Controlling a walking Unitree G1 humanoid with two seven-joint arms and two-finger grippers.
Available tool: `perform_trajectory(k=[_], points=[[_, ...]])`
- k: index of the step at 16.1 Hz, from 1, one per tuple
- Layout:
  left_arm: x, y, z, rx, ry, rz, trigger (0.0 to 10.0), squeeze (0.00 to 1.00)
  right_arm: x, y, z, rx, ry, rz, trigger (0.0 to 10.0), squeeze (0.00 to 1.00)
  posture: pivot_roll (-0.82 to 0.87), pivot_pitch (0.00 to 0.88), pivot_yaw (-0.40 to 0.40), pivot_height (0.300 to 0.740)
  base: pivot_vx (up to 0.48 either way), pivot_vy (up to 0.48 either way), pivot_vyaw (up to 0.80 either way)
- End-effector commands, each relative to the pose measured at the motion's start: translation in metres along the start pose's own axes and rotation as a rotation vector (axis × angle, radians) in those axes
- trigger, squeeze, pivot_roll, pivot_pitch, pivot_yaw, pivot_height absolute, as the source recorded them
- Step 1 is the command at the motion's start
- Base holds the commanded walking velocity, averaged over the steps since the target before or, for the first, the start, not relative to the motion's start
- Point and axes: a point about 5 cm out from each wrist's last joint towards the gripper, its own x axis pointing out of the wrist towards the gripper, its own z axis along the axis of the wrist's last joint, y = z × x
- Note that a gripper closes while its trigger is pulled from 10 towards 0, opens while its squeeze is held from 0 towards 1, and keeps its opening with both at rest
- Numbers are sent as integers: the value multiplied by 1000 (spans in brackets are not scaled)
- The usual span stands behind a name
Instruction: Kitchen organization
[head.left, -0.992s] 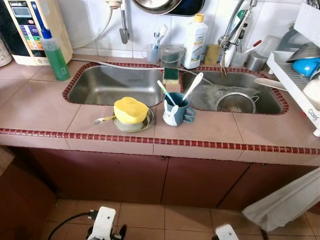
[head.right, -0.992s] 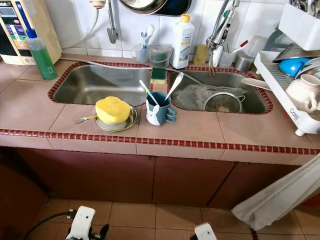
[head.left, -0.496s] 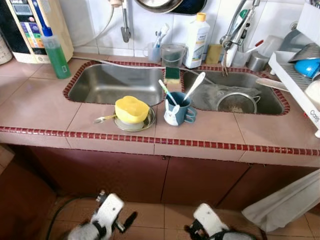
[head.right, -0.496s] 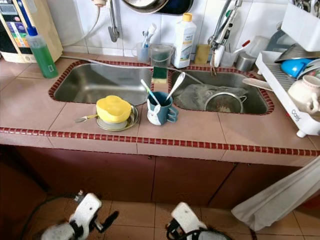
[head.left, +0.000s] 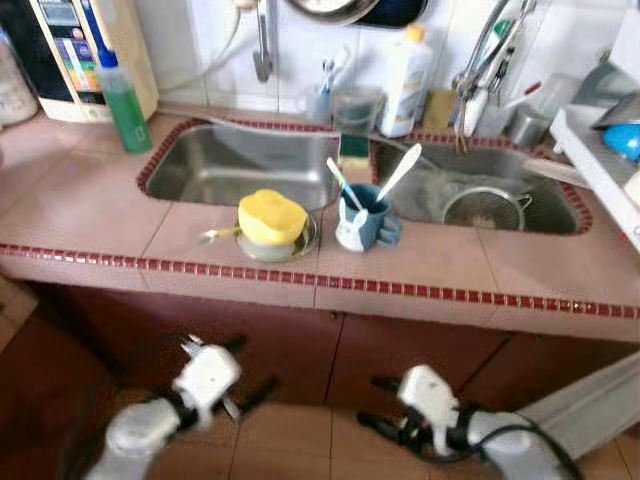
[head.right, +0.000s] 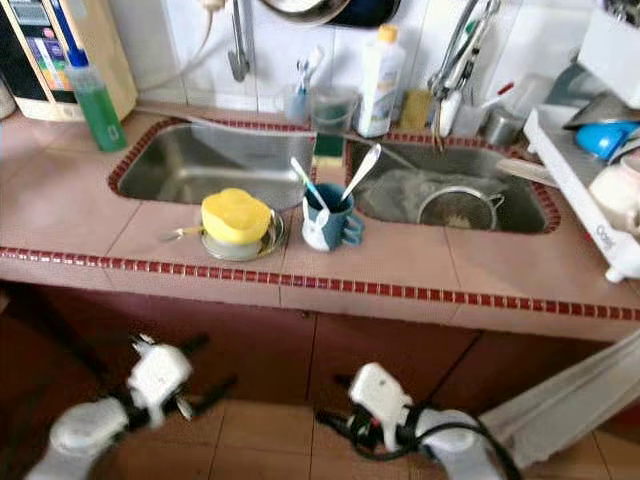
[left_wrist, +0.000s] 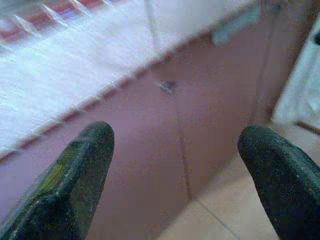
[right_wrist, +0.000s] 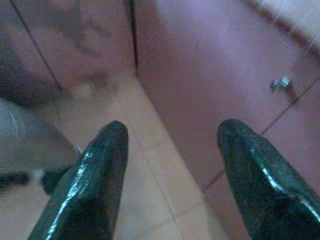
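Observation:
A yellow bowl (head.left: 271, 216) lies upside down on a small metal plate (head.left: 303, 241) at the counter's front, with a spoon (head.left: 212, 236) poking out to its left. Right beside it stands a blue mug (head.left: 363, 220) holding several utensils. Both sit on the strip between the left sink (head.left: 230, 165) and the counter edge. My left gripper (head.left: 246, 368) and right gripper (head.left: 377, 404) hang below the counter in front of the red cabinet doors (head.left: 320, 345). Each is open and holds nothing, as the left gripper (left_wrist: 175, 165) and the right gripper (right_wrist: 172, 170) show in their wrist views.
A green soap bottle (head.left: 124, 101) stands at the back left and a white detergent bottle (head.left: 408, 70) behind the sinks. The right sink holds a strainer (head.left: 485, 208). A dish rack (head.left: 598, 170) sits on the right. A pale cloth (head.left: 592, 410) hangs at lower right.
Both arms have risen from the bottom edge and now reach forward in front of the cabinet doors. The view has shifted slightly and blurred; the counter objects have not moved.

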Motion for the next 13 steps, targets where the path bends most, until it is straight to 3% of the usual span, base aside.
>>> perform_trajectory(k=[1, 6, 8, 12, 13], points=[[-2, 3, 5, -20, -19, 12, 10000, 0, -5, -7, 13, 14, -44, -5, 10000, 0, 22, 3, -30, 740, 0, 0, 0], [-20, 23, 36, -44, -73, 24, 10000, 0, -41, -22, 55, 36, -136, 19, 10000, 0, 11, 7, -31, 740, 0, 0, 0], [-24, 44, 61, -55, -130, 105, 10000, 0, -54, -32, 86, 67, -216, -8, 10000, 0, 16, 9, -32, 740, 0, 0, 0], [-14, 64, 95, -236, -255, 211, 10000, 0, -42, -39, 117, 79, -339, -47, 10000, 0, 23, 2, -35, 740, 0, 0, 0], [-14, 64, 101, -247, -276, 218, 10000, 0, -39, -40, 121, 79, -359, -71, 10000, 0, 24, 0, -38, 740, 0, 0, 0]])
